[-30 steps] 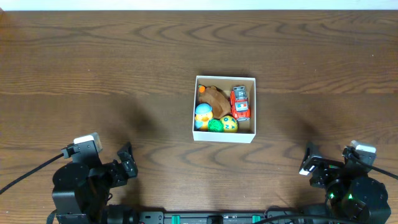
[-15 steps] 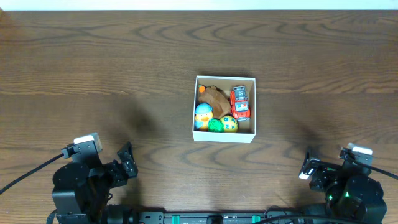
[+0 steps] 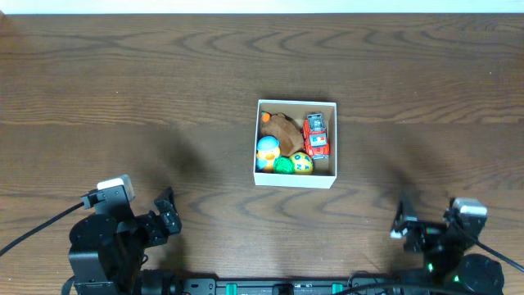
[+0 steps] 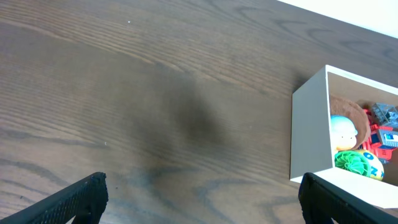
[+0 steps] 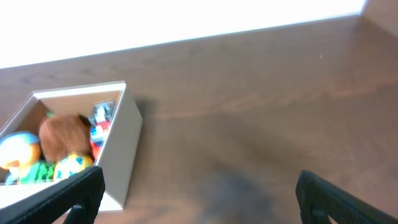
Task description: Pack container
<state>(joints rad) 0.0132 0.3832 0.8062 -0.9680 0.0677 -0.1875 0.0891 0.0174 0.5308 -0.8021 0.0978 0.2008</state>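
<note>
The small square white-walled cardboard box (image 3: 295, 179) of colourful toys (image 3: 286, 147) sits centrally, well apart from the left gripper (image 4: 202, 196) and right gripper (image 5: 199, 196), both gaping, empty. Looks light, flimsy; pinch one wall gently.

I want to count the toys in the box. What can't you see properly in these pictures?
Overhead: the toys in the container are too small to name, and the brown toy covers whatever lies under it.
Left wrist: the right edge cuts the container off; its white wall hides the toys' lower parts.
Right wrist: blurred; the left edge clips the container, and its right wall hides part of the red car.
</note>
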